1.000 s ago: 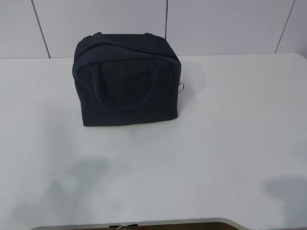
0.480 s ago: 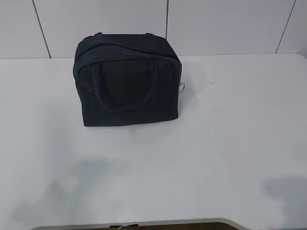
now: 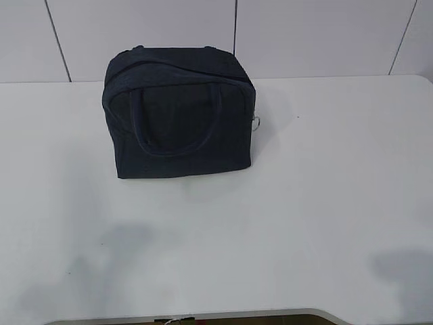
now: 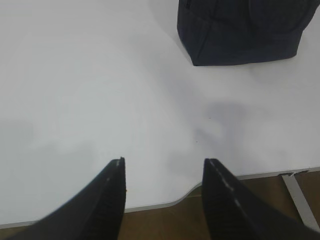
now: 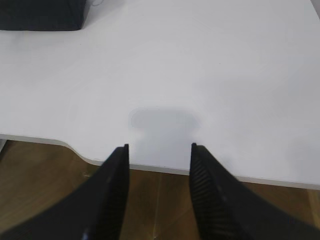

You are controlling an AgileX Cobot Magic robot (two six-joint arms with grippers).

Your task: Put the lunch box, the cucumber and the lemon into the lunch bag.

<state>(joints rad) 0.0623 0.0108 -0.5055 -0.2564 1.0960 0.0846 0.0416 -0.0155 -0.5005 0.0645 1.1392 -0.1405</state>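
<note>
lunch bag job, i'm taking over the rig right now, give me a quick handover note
Left gripper: open, empty, hovering over the table's near edge.
Right gripper: open, empty, also over the near edge.
Lunch bag: upright at the back left of the table, looks zipped shut, handles down.
Lunch box, cucumber, lemon: not visible in any view.
Done: cannot tell; they may already be inside the shut bag.
Left: check the bag's contents before doing anything else.
</note>
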